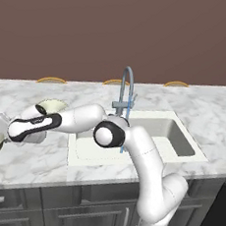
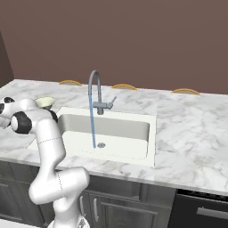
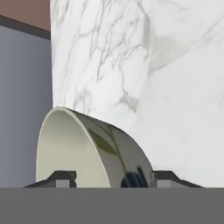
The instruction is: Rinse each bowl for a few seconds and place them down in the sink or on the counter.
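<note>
the arm [image 1: 130,151] rises from its base, bends at the dark elbow and reaches out low to its left. the gripper [image 3: 109,178] stands with its fingertips [image 3: 61,177] apart, possibly closing; hard to tell from here.

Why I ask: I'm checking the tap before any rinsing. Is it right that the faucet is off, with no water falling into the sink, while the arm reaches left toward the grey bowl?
Not quite: the faucet is on. The right base view shows a thin blue stream falling from its spout into the sink near the drain. The rest holds: the arm reaches left, its claw at the rim of the grey bowl.
</note>
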